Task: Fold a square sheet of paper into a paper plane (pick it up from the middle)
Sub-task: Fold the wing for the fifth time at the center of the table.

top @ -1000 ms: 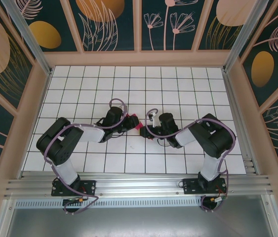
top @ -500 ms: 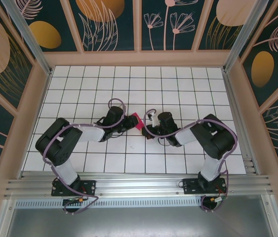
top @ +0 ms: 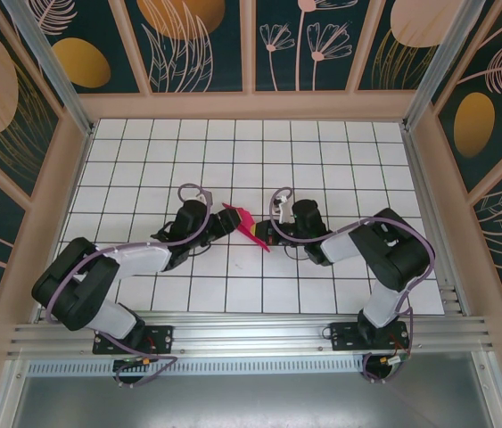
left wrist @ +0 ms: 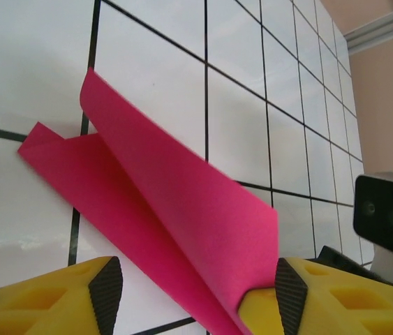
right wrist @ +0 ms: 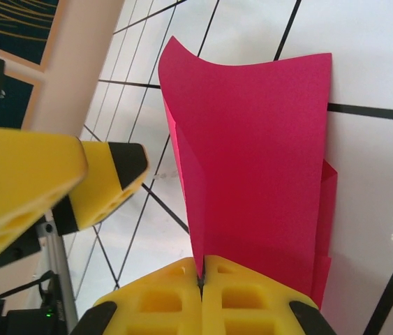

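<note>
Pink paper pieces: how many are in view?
1: a part-folded paper plane mid-table between the arms, pinched in the right gripper; the left gripper is open beside it.

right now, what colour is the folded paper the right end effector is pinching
Plain magenta-pink, unmarked; the folded paper shows best in the right wrist view.
</note>
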Robot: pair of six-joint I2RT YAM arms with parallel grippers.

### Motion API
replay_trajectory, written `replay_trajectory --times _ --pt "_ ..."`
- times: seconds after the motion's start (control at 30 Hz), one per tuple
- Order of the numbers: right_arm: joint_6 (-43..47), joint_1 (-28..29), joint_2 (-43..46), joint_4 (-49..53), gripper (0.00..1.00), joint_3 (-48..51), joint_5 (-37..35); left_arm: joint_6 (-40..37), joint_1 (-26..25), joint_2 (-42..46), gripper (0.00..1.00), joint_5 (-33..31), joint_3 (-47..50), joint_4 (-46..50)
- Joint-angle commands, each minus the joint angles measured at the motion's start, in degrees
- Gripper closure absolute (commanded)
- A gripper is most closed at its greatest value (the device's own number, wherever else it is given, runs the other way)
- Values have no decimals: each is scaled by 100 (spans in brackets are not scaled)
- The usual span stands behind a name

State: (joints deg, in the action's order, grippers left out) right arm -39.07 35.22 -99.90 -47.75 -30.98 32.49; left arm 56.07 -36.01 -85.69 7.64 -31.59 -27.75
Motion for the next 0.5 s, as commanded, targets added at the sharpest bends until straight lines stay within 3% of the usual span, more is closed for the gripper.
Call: replay_trajectory --times 0.0,0.47 --pt "-591 -33 14 -411 99 139 171 -105 -27 -179 40 320 -4 -662" --pt "-1567 -130 -352 -521 99 276 27 -70 -52 -681 44 762 -213 -1225"
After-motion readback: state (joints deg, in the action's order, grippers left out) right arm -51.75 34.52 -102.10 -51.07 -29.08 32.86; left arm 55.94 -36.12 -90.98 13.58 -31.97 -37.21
